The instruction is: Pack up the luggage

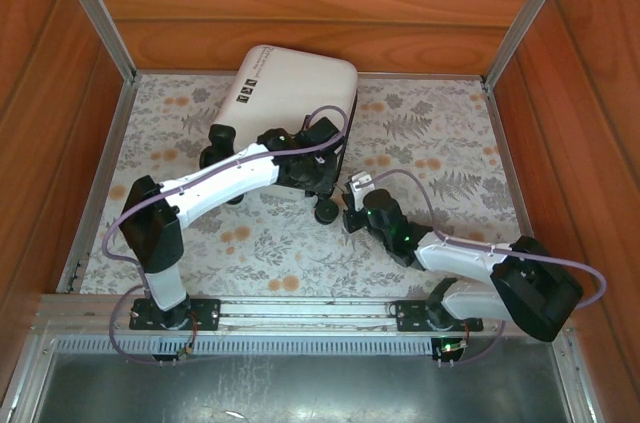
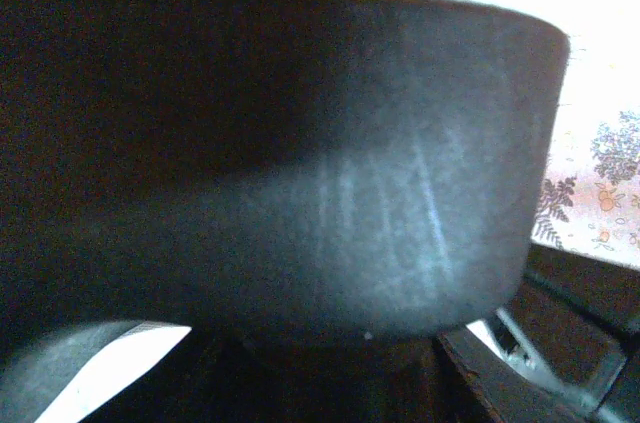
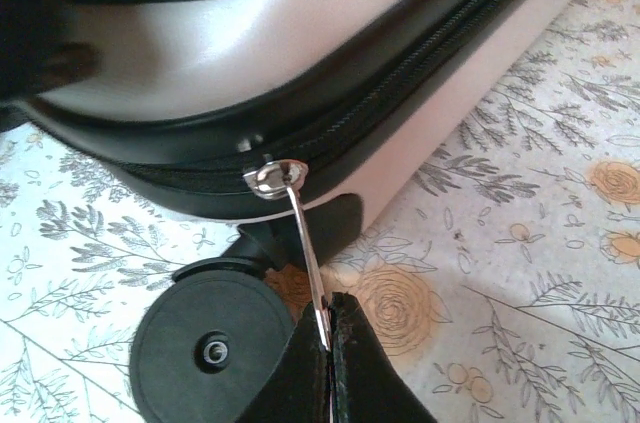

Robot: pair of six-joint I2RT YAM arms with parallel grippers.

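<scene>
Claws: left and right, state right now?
Left claw: at the luggage wheel end, open or closed cannot be told.
Right claw: closed on the zipper pull.

The glossy white hard-shell luggage (image 1: 300, 83) carries small black logo marks (image 1: 246, 94), a black zip band (image 3: 400, 93), a matt black round wheel (image 3: 185, 338) and a silver metal zip pull (image 3: 303, 243). The desk (image 1: 440, 153) has a pale cover printed with grey ferns and orange flowers. The wood-grain walls (image 1: 300, 3) are reddish-brown.
</scene>
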